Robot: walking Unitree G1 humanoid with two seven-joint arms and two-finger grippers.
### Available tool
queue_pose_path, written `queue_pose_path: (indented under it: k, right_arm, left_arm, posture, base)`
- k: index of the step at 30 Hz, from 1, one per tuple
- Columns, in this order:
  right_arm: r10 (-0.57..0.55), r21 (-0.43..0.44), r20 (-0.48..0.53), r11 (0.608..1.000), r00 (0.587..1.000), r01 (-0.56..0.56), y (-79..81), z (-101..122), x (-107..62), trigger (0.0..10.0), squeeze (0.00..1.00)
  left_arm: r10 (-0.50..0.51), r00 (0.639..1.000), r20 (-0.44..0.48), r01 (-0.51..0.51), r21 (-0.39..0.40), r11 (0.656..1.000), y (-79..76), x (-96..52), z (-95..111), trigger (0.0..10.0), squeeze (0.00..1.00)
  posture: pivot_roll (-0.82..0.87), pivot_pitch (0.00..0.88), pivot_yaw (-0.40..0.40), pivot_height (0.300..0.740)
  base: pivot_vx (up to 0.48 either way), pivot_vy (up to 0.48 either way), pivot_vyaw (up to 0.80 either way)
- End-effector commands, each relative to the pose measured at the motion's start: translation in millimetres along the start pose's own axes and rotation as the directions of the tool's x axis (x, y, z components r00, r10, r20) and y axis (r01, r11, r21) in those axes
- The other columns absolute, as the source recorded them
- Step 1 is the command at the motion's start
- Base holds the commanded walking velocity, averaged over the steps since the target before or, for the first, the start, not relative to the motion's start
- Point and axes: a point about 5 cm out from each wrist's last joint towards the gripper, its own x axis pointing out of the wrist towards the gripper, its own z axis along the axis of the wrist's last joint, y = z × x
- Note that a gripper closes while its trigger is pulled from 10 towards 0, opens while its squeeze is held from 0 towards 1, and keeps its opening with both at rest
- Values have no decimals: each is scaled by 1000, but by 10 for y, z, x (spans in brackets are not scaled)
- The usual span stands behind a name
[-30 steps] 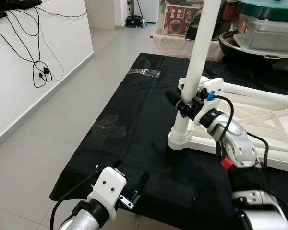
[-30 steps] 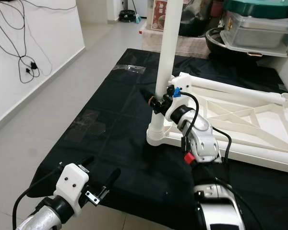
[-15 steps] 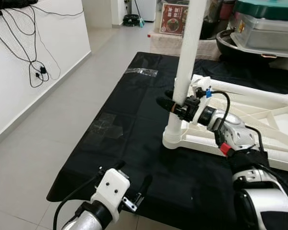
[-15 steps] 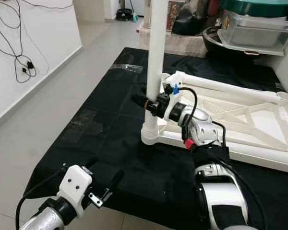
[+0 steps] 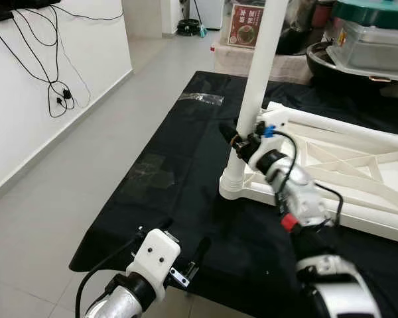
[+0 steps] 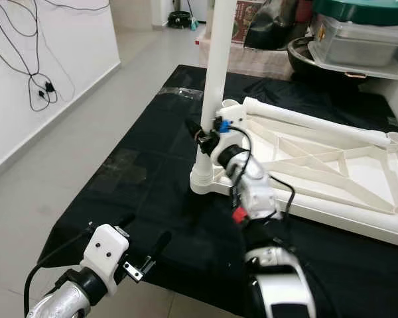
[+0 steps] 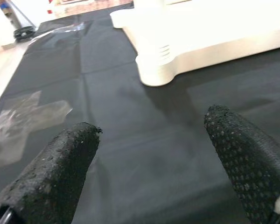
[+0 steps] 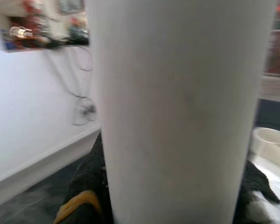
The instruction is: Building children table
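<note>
Big black cloth [image 5: 186, 159] spread over a low platform, grey tile floor [image 5: 60, 172] off to the robot's left, white wall [image 5: 26, 99] with black cables [image 5: 53, 86] dangling down it. Lying upside down on the cloth: white plastic table top [image 6: 331, 165], ribbed underside up, taking up the right half of the cloth. Standing upright in the near-left corner socket [image 6: 202, 182] of that top: long white table leg [image 5: 259, 73], running up out of the head views. Clamped around the leg a bit above the socket: right gripper [image 6: 200, 134], black fingers closed on either side of the tube, silver arm with black cable reaching in from the lower right. Same leg [image 8: 182, 112] right up against the right wrist camera, with black pads [image 8: 88, 177] pressed against both sides. Down at the near edge of the cloth: left gripper [image 5: 182, 248], hovering well above the fabric, fingers [image 7: 60, 163] spread wide apart and gripping nothing, socket corner [image 7: 154, 70] well ahead of them. Crinkled clear tape patches [image 5: 146, 173] stuck on the cloth on the left side, another strip [image 5: 200, 98] farther back. Background clutter: pot and lidded container [image 5: 371, 40], red box [image 5: 245, 16].
</note>
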Motion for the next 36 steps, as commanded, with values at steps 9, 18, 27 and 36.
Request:
queue_pose_path:
  k: [9,18,27,36]
  right_arm:
    - [-552,-53,-105,834,827,549,-54,-48,-401,0,0]
    - [-346,-23,120,936,931,351,105,174,-202,10000,1000]
    - [5,30,89,1000,996,-7,-229,191,-114,10000,0]
    - [629,161,-42,771,776,-616,-293,99,-69,10000,0]
  left_arm:
    - [2,1000,-20,-2,-2,1000,-19,-16,-43,10000,0]
    - [5,1000,-20,-5,-3,1000,-20,-6,-49,10000,0]
    - [9,1000,-20,-9,-2,1000,-10,-7,-52,10000,0]
    - [11,1000,-14,-11,2,1000,-2,2,-42,10000,0]
  posture:
    - [128,99,-45,740]
    - [127,100,-48,740]
    - [127,101,-46,740]
    - [138,90,-54,740]
  base:
    - [0,0,0]
    - [0,0,0]
    - [0,0,0]
    - [0,0,0]
